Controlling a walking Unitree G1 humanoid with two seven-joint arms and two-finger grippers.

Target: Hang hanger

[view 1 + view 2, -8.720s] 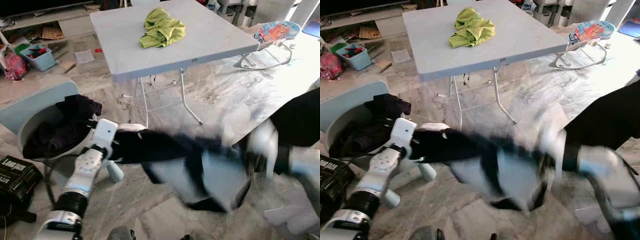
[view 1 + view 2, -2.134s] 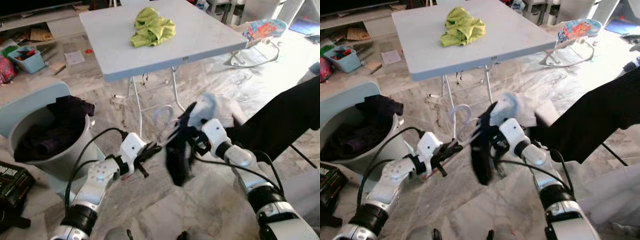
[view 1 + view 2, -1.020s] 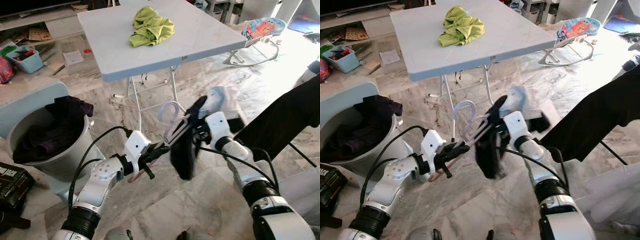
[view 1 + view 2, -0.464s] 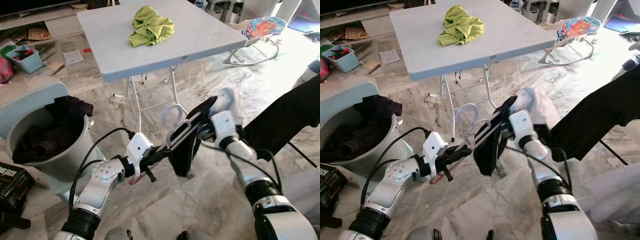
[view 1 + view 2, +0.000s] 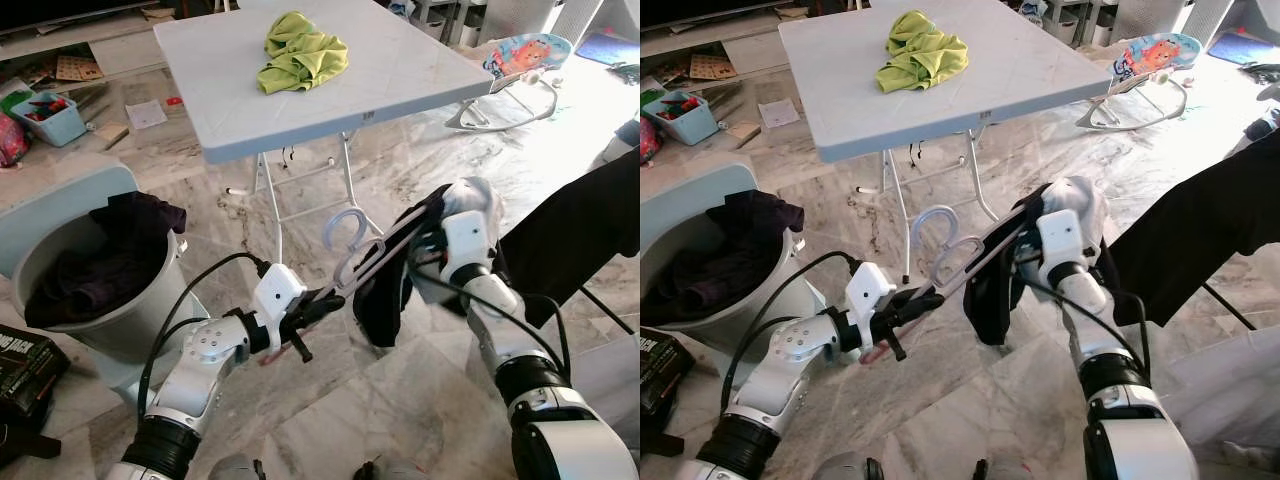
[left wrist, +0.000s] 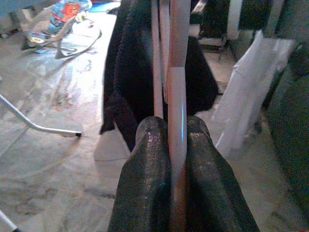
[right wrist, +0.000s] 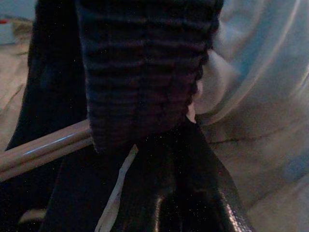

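The hanger (image 5: 352, 255) is held in mid-air above the floor (image 5: 330, 400), near the table (image 5: 310, 90). The left gripper (image 6: 169, 145) clenches its bar; the right gripper (image 5: 425, 245) grasps the dark garment (image 5: 385, 295) draped over it.

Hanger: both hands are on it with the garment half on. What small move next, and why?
Probably draw the garment a little further along the hanger with the right hand. The left hand clamps the pink bar, but the cloth hangs bunched at the far end, not spread across it.
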